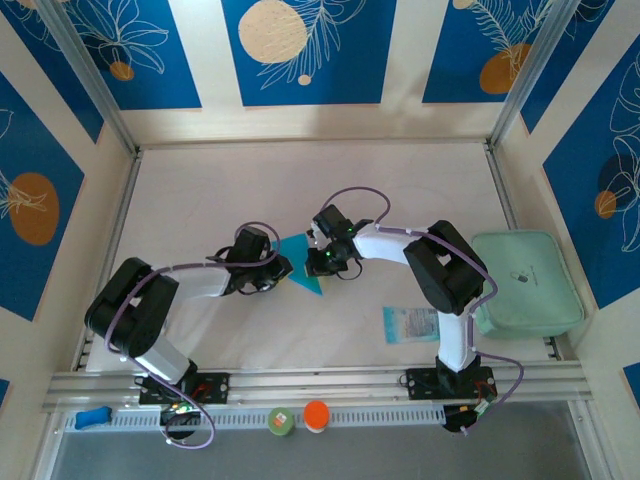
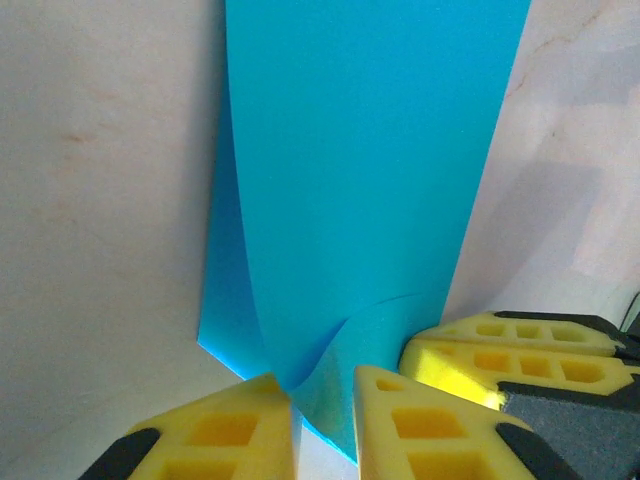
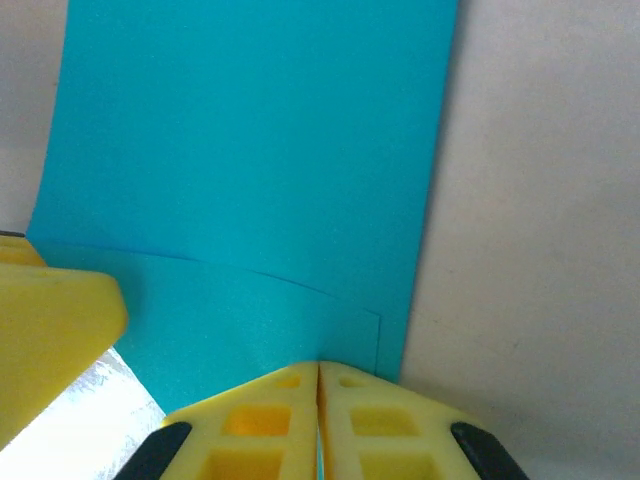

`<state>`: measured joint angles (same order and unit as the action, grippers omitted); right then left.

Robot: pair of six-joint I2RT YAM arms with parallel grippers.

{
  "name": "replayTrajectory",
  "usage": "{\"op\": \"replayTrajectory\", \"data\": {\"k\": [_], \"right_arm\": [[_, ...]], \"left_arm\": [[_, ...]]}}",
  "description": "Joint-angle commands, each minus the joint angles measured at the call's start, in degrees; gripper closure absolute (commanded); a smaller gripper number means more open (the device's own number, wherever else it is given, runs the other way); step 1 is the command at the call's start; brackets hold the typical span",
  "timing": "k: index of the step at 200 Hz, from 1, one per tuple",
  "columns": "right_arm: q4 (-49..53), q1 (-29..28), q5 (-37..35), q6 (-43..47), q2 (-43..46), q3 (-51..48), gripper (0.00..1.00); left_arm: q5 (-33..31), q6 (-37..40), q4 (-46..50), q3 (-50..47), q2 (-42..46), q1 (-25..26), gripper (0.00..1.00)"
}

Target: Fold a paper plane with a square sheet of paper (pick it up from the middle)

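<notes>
The fold looks to be in hand: the square sheet of paper (image 1: 300, 262) is at the centre of the surface (image 1: 300, 180). At its 3 o'clock edge the right gripper (image 3: 318, 375) has its jaws clamped on it. At 9 o'clock the left gripper (image 2: 315, 385) has its jaws slightly apart around a curled edge. Next, the left likely needs to pinch and press the crease.

White-and-black arms (image 1: 195, 283) carry purple cables (image 1: 352, 190) and yellow, square-pocketed fingers (image 3: 255, 425)

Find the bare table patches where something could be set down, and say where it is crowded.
Free: the far table beyond the paper; the near strip left of the packet. Crowded: centre around the paper; right edge by the green bin.
</notes>
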<state>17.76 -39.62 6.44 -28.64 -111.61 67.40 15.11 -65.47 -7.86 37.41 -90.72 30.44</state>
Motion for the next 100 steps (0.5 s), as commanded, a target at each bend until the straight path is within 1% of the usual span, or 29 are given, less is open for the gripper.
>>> {"op": "replayTrajectory", "data": {"k": [1, 42, 61, 79, 92, 100], "right_arm": [[2.0, 0.1, -1.5, 2.1, -2.4, -1.5, 0.91], [0.0, 1.2, -0.2, 5.4, -1.4, -2.3, 0.89], [-1.3, 1.4, 0.2, 7.3, -0.7, -2.5, 0.88], [-3.3, 1.5, -0.1, 9.2, 1.1, -2.9, 0.85], [-3.5, 1.5, -0.9, 10.7, 3.1, -2.5, 0.83], [-3.6, 1.3, -1.8, 11.2, 4.5, -2.3, 0.80]], "left_arm": [[1.3, 1.4, -1.4, 0.9, -0.1, -1.4, 0.79], [2.8, 1.7, -2.4, 1.6, -1.7, -2.6, 0.79], [2.9, 1.2, -2.7, 1.7, -1.9, -2.8, 0.85], [2.9, 0.0, -2.5, 1.9, -1.6, -2.8, 0.90], [2.7, -1.3, -1.4, 2.2, -1.2, -2.8, 0.91], [2.4, -1.9, 0.0, 2.6, -0.9, -2.8, 0.92]]}}
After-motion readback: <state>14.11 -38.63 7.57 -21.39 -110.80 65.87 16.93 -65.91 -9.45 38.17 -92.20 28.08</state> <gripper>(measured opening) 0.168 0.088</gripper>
